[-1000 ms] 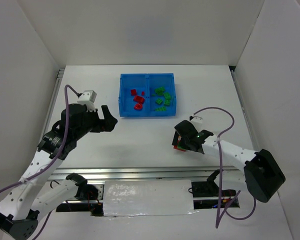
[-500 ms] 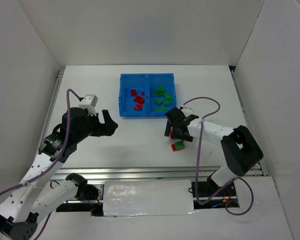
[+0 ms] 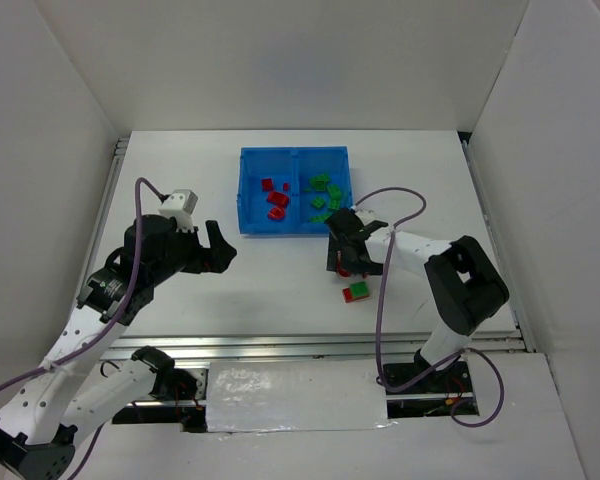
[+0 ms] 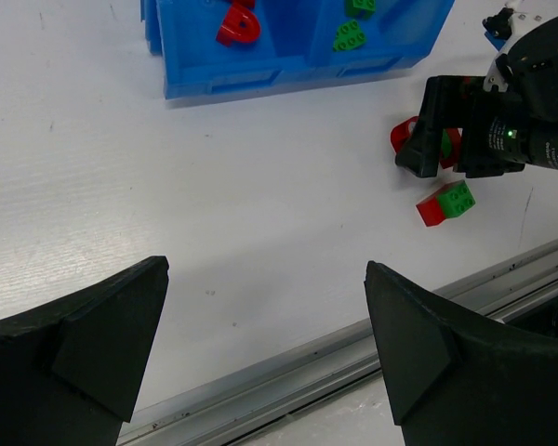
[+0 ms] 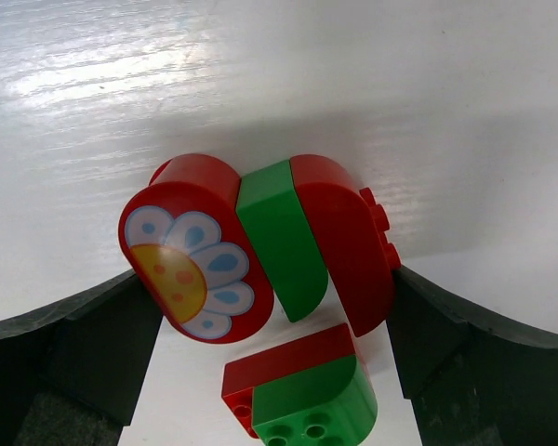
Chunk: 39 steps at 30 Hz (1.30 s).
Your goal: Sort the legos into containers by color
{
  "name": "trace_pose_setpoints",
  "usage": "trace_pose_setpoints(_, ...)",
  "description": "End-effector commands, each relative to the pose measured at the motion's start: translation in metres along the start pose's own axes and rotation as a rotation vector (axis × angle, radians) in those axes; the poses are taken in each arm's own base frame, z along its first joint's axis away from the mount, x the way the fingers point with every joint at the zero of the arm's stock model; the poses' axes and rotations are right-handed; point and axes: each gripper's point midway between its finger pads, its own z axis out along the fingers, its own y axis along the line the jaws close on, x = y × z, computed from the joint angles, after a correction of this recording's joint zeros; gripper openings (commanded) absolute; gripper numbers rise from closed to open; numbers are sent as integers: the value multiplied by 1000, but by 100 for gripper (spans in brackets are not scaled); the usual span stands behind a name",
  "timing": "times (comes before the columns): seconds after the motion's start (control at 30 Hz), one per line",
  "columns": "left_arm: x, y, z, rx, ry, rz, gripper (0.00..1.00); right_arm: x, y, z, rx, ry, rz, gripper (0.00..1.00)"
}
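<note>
The blue tray (image 3: 293, 222) has two containers: the left one holds red legos (image 3: 275, 200), the right one green legos (image 3: 325, 198). My right gripper (image 3: 348, 258) stands open just near of the tray's right corner. It straddles a joined cluster on the table: a red flower-printed piece (image 5: 191, 260), a green piece (image 5: 284, 237) and a red curved piece (image 5: 344, 242). Its fingers (image 5: 65, 344) stand close on either side of the cluster. A joined red-green brick (image 3: 358, 291) lies just nearer. My left gripper (image 3: 215, 245) hangs open and empty left of the tray.
A metal rail (image 3: 280, 345) runs along the table's near edge. White walls enclose the table on the left, back and right. In the left wrist view the tray's front wall (image 4: 298, 70) is at the top and the right gripper (image 4: 446, 139) at the right.
My right arm has swung from the near right toward the tray. That uncovered the red-green brick on the table. The left gripper has shifted only slightly.
</note>
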Motion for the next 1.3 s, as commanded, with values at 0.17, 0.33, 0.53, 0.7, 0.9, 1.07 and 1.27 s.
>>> trace_pose_setpoints(0.17,-7,-7,-2,38,-26,30,100,-30,16,-2,-78,-43,-76,100)
trace_pose_setpoints(0.33,-7,-10,-1,49,-21,33,99,-28,16,2,-58,-4,-95,100)
trace_pose_setpoints(0.53,-7,-12,0,58,-18,30,100,-26,36,-6,-186,-20,-155,57)
trace_pose_setpoints(0.7,-9,-12,-1,59,-24,27,99,-16,49,-27,-250,-71,-205,49)
trace_pose_setpoints(0.9,-9,-15,0,68,-21,19,99,-23,39,-45,-232,-142,-138,83)
trace_pose_setpoints(1.07,-10,-14,0,66,-24,16,99,-38,26,-54,-212,-184,-8,93)
trace_pose_setpoints(1.27,-9,-7,-7,31,-37,22,99,-81,-43,-66,-122,-300,340,99)
